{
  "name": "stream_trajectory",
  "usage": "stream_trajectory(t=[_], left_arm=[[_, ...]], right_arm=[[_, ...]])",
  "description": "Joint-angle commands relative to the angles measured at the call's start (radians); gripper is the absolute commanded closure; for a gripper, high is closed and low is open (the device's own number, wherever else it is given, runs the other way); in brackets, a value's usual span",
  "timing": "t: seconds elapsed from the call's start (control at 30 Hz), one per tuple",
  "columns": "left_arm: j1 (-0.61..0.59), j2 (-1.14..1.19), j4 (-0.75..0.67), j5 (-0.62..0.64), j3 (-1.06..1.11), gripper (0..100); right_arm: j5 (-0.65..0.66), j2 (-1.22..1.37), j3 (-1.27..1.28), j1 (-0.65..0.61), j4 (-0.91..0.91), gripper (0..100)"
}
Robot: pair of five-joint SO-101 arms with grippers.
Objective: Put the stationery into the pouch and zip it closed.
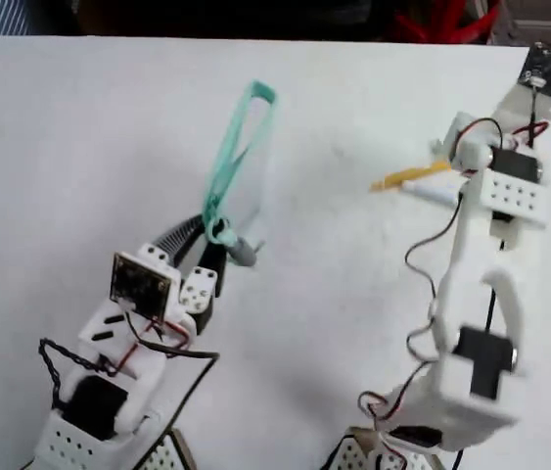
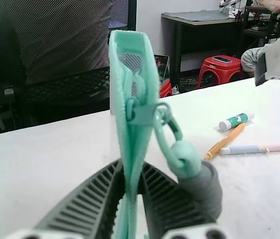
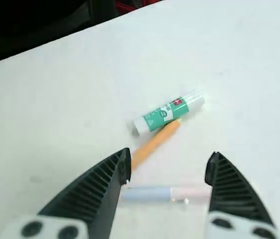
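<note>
The pouch (image 1: 241, 157) is clear with a teal zip edge (image 2: 130, 99) and stands on its edge at the table's middle. My left gripper (image 1: 211, 240) is shut on its near end, with the teal band squeezed between the ribbed fingers (image 2: 90, 204) beside the zipper pull (image 2: 187, 159). To the right lie a glue stick (image 3: 168, 114), an orange pen (image 3: 154, 144) and a pale blue-and-pink pen (image 3: 164, 193), close together on the table. My right gripper (image 3: 169, 164) hangs open just above them, its fingers either side of the pale pen. The orange pen (image 1: 407, 178) juts out from under the right arm.
The white table (image 1: 79, 127) has free room at the left and centre. Its far edge runs behind the pouch, with a chair and red stools beyond it. Cables hang off both arms near the front edge.
</note>
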Motion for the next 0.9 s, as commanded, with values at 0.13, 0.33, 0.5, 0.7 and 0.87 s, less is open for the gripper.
stream_trajectory(t=[0.13,0.33,0.5,0.7,0.87], left_arm=[[-0.005,0.008,-0.006,-0.011,-0.017,97],[0.002,0.008,-0.009,-0.012,-0.005,97],[0.001,0.008,-0.009,-0.012,-0.005,97],[0.002,0.008,-0.009,-0.012,-0.005,97],[-0.001,0.008,-0.011,-0.012,-0.003,97]], right_arm=[[0.199,0.463,-0.318,-0.004,-0.331,82.7],[0.247,0.762,-0.666,0.007,-0.328,87.3],[0.298,0.998,-0.98,0.061,-0.199,82.7],[0.454,1.248,-1.346,0.087,0.019,82.7],[0.681,1.323,-1.597,0.087,0.421,87.5]])
